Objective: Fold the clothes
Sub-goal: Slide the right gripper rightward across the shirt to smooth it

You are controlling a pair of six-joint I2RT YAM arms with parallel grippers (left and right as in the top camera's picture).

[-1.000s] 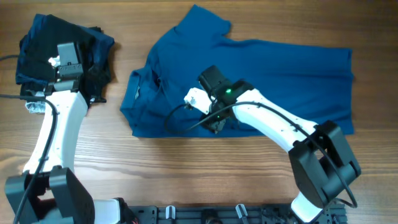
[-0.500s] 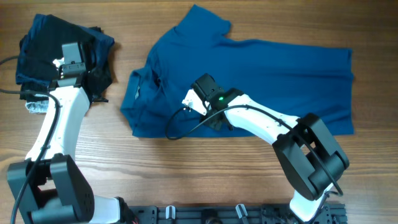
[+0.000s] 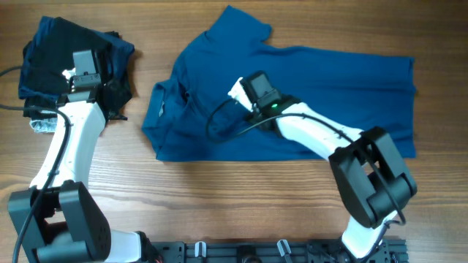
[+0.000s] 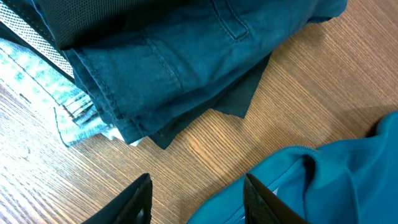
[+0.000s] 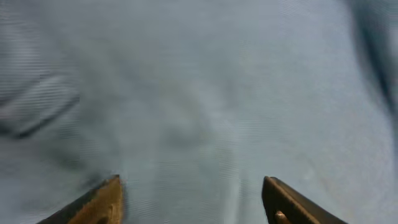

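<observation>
where polo shirt hem ends, table beyond

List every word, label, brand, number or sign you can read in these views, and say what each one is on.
No text can be read in any view.
polo shirt: no print or logo shows.
pile of dark folded garments: no legible label.
right arm: only a green light, no lettering visible.

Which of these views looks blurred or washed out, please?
Right wrist view: soft and washed out, the polo shirt looks pale grey-blue. Left wrist view: sharp, stitching on the folded dark garments is crisp. Overhead view: evenly lit, clear.
</observation>
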